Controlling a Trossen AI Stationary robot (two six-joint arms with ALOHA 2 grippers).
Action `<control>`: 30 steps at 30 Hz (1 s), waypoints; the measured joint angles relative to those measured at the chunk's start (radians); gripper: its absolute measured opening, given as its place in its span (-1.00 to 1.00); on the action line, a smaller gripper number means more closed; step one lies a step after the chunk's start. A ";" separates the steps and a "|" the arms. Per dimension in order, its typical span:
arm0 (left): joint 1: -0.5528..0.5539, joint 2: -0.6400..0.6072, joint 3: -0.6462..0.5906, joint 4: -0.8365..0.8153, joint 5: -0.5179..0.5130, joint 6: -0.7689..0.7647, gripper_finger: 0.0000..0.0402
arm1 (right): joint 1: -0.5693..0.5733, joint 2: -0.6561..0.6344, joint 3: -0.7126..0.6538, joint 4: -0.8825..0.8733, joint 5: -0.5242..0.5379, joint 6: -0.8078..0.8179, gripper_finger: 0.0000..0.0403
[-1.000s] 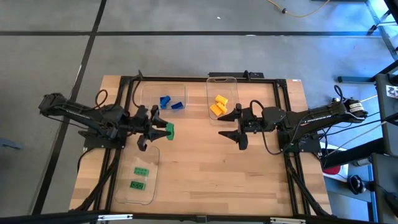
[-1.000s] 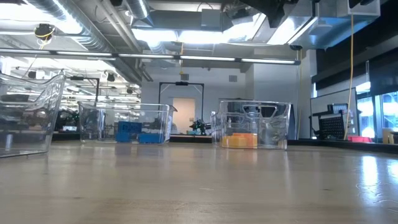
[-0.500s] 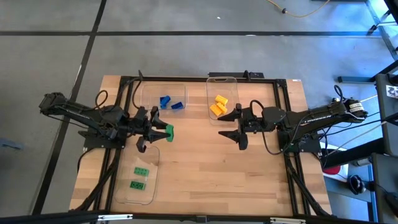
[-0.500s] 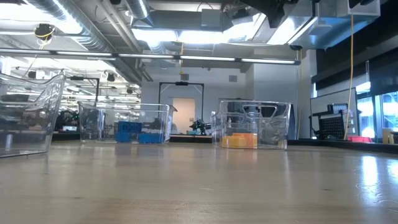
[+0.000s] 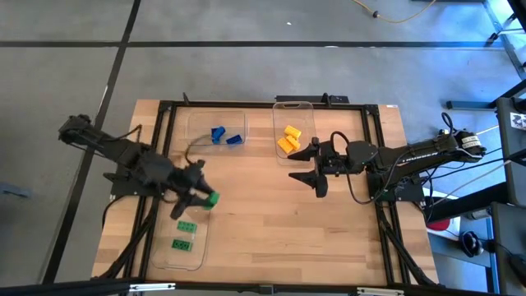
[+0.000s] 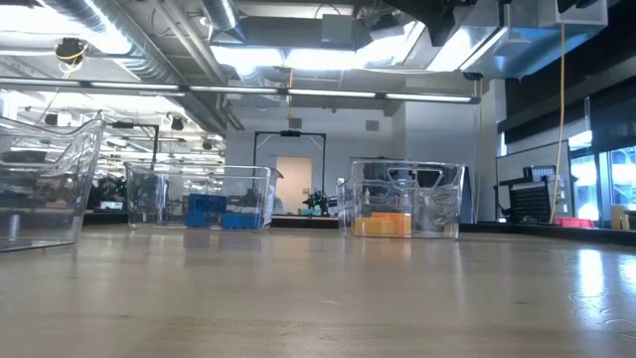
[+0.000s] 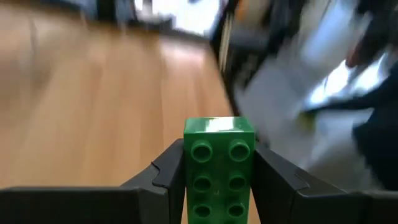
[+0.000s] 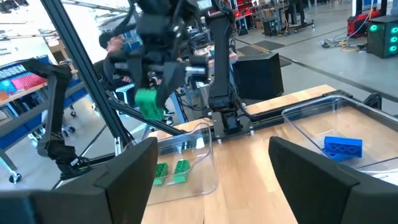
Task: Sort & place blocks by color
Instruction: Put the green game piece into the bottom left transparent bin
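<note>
My left gripper (image 5: 200,201) is shut on a green block (image 5: 212,198), above the far end of a clear tray (image 5: 197,256) that holds two green blocks (image 5: 184,234). The held block (image 7: 219,168) fills the gap between the fingers in the left wrist view. Two blue blocks (image 5: 224,136) lie in the far-left tray (image 5: 191,123), and yellow blocks (image 5: 289,140) in the far-middle tray (image 5: 292,105). My right gripper (image 5: 297,167) hangs open and empty near the yellow tray. My left gripper pinches the green block by its two long sides (image 7: 186,177) between its two fingers (image 7: 166,171), studs facing the wrist camera. The block's free end sticks out past the fingertips. The fingers lie along it and slant a little downward. The block is lifted clear of table and tray.
The low view shows the blue-block tray (image 6: 199,199) and the yellow-block tray (image 6: 402,199) standing at the far side, with another clear tray (image 6: 45,184) at the left. A black frame (image 5: 271,104) runs around the tabletop. Bare wood (image 5: 288,230) lies in the middle and near right.
My left gripper has swung toward the table's near edge with the green block, from beside the blue tray to over the far end of the green tray. It has turned so that it points toward the near right. The block stays in the hold.
</note>
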 joint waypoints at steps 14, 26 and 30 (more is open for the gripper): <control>-0.339 0.437 0.173 -0.621 0.160 -0.020 -0.36 | 0.000 0.000 0.000 -0.006 0.000 -0.004 0.54; -0.363 0.712 0.170 -0.538 0.211 0.062 -0.36 | 0.000 0.000 0.000 -0.008 -0.001 -0.006 0.54; -0.363 0.742 0.170 -0.534 0.217 0.062 -0.36 | 0.000 0.000 0.000 -0.008 0.000 -0.006 0.54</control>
